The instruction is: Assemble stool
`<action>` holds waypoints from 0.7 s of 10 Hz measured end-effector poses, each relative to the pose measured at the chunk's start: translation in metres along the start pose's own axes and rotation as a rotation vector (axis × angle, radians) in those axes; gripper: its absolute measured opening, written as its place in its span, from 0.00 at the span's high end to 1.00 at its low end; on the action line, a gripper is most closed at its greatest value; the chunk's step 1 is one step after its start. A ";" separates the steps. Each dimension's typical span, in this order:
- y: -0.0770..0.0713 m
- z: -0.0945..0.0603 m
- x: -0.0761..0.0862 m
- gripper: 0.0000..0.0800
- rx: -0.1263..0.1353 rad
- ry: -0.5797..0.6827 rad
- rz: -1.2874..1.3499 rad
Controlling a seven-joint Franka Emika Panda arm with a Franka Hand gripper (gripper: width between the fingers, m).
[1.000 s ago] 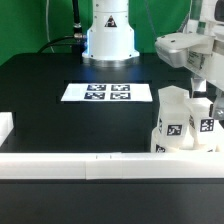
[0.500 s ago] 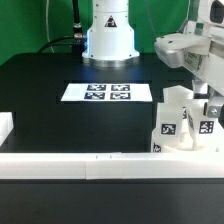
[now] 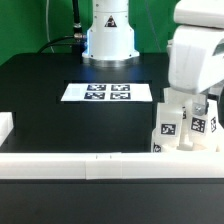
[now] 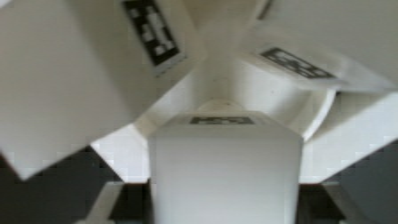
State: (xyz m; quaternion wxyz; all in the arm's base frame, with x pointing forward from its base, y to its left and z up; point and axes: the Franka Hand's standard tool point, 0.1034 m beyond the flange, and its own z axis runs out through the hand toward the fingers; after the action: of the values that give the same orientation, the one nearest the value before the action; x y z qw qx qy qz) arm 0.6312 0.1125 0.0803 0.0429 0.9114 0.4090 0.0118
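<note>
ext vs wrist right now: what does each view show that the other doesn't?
Exterior only: the flat white marker board, the black table, the long white border rail, the robot's white base, and the white arm hanging over the parts at that view's right.

Wrist only: a close look at one white blocky part's end.

Both: the white plastic tagged stool parts. Gripper fingers aren't clear in either.

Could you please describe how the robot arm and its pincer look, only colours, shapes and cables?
The arm is white, with a bulky, rounded, smooth shell near the wrist. Its white cylindrical base has a silver ring; black cables run beside it. The pincer itself is too hidden to describe.
</note>
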 end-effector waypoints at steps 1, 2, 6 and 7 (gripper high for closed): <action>0.000 0.000 0.000 0.58 0.000 -0.001 0.102; 0.000 0.000 0.000 0.58 0.001 -0.001 0.148; -0.001 0.000 0.000 0.58 0.012 0.002 0.474; -0.002 0.001 0.000 0.58 0.021 0.003 0.593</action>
State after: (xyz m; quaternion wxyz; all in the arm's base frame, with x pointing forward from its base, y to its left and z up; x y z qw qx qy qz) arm 0.6299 0.1140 0.0795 0.0276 0.9916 0.1249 0.0208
